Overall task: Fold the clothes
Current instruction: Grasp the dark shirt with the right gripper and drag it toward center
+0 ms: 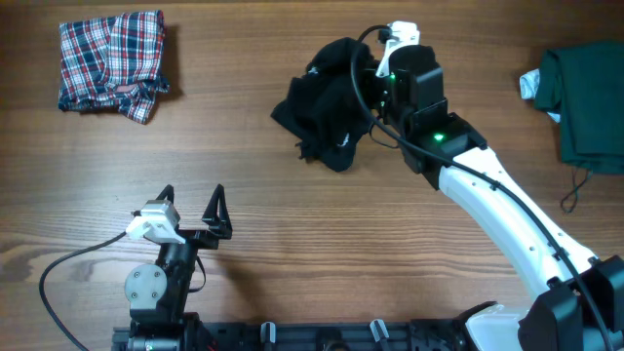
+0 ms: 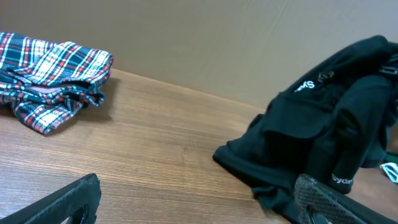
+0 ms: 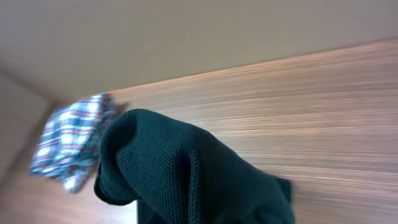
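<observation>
The black shirt [image 1: 327, 102] hangs from my right gripper over the table's far middle, with small white lettering on its folds [image 2: 323, 137]. My right gripper [image 1: 370, 83] is buried in the shirt's right side and shut on it. Black knit fabric [image 3: 180, 174] fills the lower right wrist view and hides the fingers. My left gripper [image 1: 192, 200] stands open near the front left, above bare wood [image 2: 196, 199], apart from the shirt. The plaid garment [image 1: 110, 60] lies crumpled at the far left [image 2: 53, 78] [image 3: 71, 140]. The dark green garment [image 1: 585, 93] lies at the right edge.
A small white item [image 1: 529, 85] sits against the green garment's left side. The right arm [image 1: 507, 214] stretches diagonally from the front right corner. A black cable [image 1: 68, 268] loops by the left arm's base.
</observation>
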`<state>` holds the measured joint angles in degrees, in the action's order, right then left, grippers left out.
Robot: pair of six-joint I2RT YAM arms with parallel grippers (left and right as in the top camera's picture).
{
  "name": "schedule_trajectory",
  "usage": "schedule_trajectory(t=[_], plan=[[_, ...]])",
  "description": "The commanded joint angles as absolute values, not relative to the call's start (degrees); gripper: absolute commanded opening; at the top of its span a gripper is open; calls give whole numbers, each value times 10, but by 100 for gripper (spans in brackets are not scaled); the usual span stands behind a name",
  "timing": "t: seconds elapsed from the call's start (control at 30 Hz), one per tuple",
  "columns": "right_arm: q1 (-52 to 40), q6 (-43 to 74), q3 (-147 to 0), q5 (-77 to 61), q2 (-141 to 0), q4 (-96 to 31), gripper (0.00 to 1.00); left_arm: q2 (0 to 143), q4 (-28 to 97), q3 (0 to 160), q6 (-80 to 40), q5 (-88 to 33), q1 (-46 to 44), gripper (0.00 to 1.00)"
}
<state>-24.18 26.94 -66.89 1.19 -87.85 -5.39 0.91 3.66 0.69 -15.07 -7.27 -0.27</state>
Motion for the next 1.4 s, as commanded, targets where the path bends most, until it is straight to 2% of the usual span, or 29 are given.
schedule_trajectory(t=[0.0,0.17,0.43,0.6,0.67,0.77,0.83,0.93,1.0,1.03,1.07,1.17,1.2,1.37], plan=[[-222,237,-680,72,-877,-54,4,8,39,3,-137,-65,-5,100],[-213,207,-681,87,-866,-39,4,8,39,3,-137,-65,-5,100],[-211,109,-684,325,-772,-76,5,8,39,3,-137,-65,-5,100],[-180,77,-684,347,-728,-103,5,8,39,3,-137,-65,-5,100],[-175,77,-684,333,-719,-103,5,8,39,3,-137,-65,-5,100],[-176,82,-684,216,-728,-105,4,8,39,3,-137,-65,-5,100],[-178,119,-683,168,-744,-110,5,8,39,3,-137,-65,-5,100],[-180,199,-683,72,-800,-110,12,8,39,3,-137,-65,-5,100],[-191,248,-683,13,-849,-95,12,8,39,3,-137,-65,-5,100],[-199,261,-683,-8,-868,-83,14,8,39,3,-137,-65,-5,100],[-211,276,-683,-32,-893,-60,28,8,39,3,-137,-65,-5,100],[-250,289,-683,-65,-943,-13,93,8,39,3,-137,-65,-5,100],[-267,289,-683,-65,-955,-3,100,8,39,3,-137,-65,-5,100],[-291,289,-684,-65,-954,17,100,8,39,3,-137,-65,-5,100]])
